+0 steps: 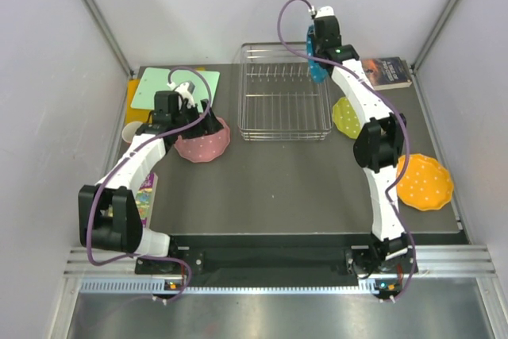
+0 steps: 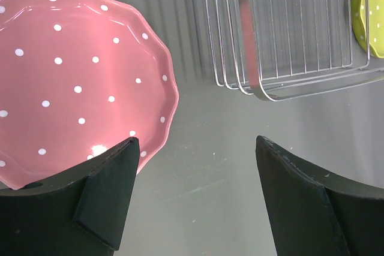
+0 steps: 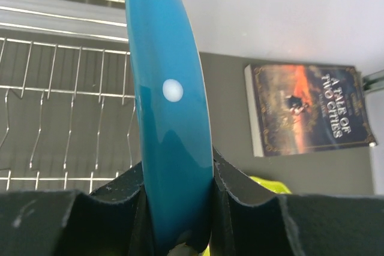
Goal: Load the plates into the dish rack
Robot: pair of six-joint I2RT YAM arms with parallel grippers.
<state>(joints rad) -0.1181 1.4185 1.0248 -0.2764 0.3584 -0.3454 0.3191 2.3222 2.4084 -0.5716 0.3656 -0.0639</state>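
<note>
My right gripper (image 1: 319,61) is shut on the blue plate (image 3: 171,112), holding it on edge at the dish rack's (image 1: 284,101) far right corner; the plate shows in the top view (image 1: 316,65). The pink plate (image 1: 205,140) lies left of the rack and fills the upper left of the left wrist view (image 2: 72,76). My left gripper (image 2: 195,178) is open and empty, its left finger over the pink plate's rim. The yellow-green plate (image 1: 346,118) lies right of the rack. The orange plate (image 1: 425,182) lies at the right edge.
A green cutting board (image 1: 159,86) lies at the far left. A book (image 1: 390,71) lies at the far right, also in the right wrist view (image 3: 309,107). A colourful flat item (image 1: 147,194) lies under the left arm. The rack's prongs (image 1: 278,73) stand along its far side.
</note>
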